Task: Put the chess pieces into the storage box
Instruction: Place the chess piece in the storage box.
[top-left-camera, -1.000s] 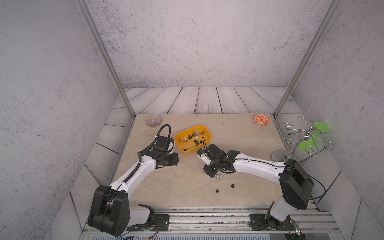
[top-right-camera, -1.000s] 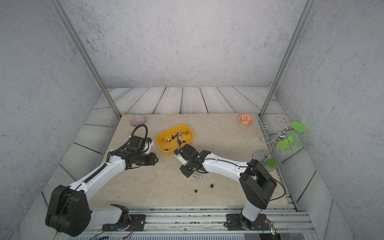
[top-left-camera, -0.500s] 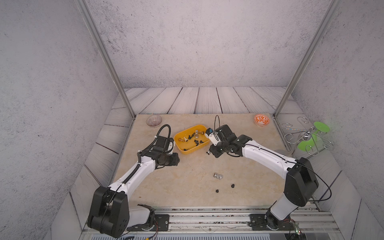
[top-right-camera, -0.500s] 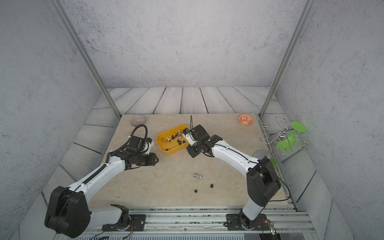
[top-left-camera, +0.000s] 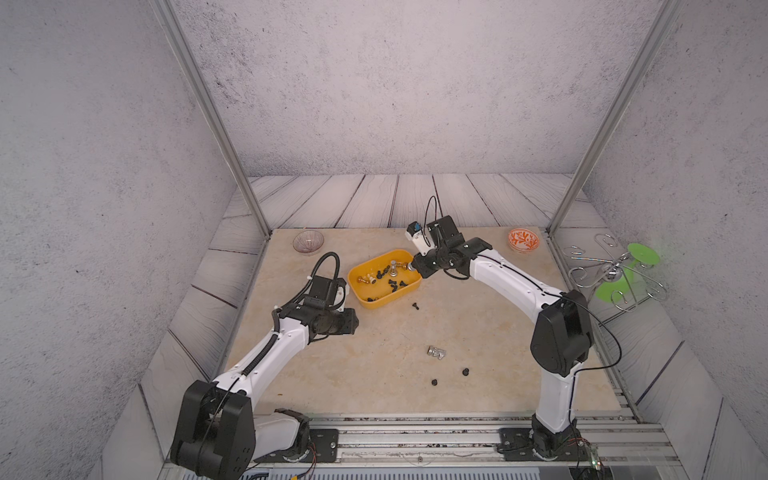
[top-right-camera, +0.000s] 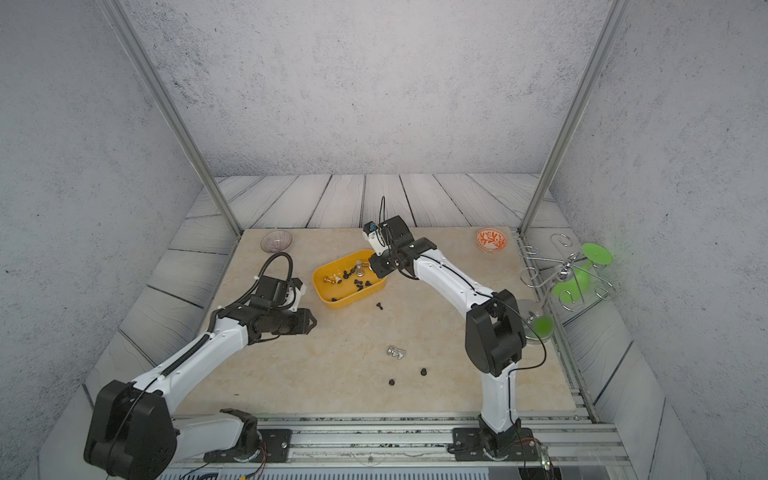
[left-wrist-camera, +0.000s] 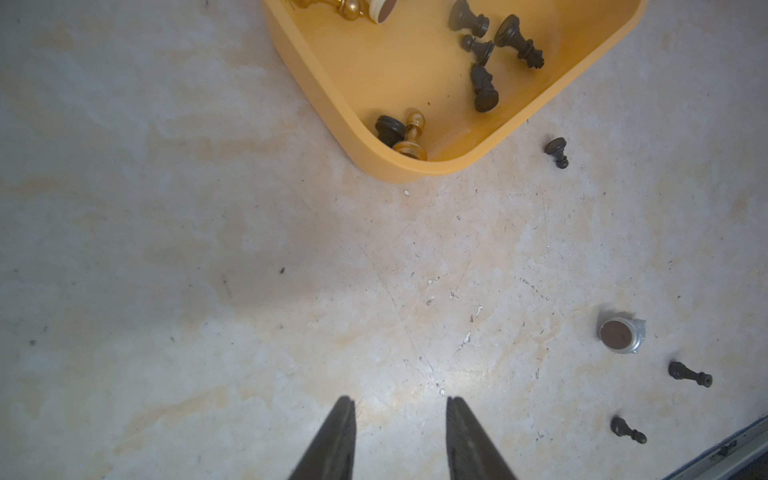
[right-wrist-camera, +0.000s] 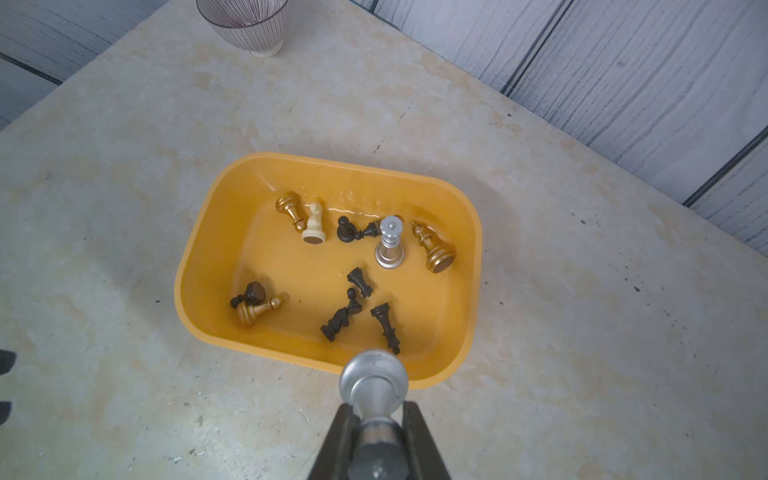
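Note:
The yellow storage box holds several chess pieces lying down: black, gold, one cream, and an upright silver one. My right gripper is shut on a silver pawn, held just above the box's right rim. On the table lie a black pawn beside the box, a silver piece on its side, and two black pieces near the front. To the left of the box my left gripper hangs open over bare table.
A clear ribbed bowl stands at the back left corner and an orange-patterned bowl at the back right. A wire rack with green parts sits off the table's right edge. Metal rails run along the front.
My right arm has carried the silver pawn from the middle of the table back to the box's right rim. Another silver piece stays on the table. The left arm has not moved.

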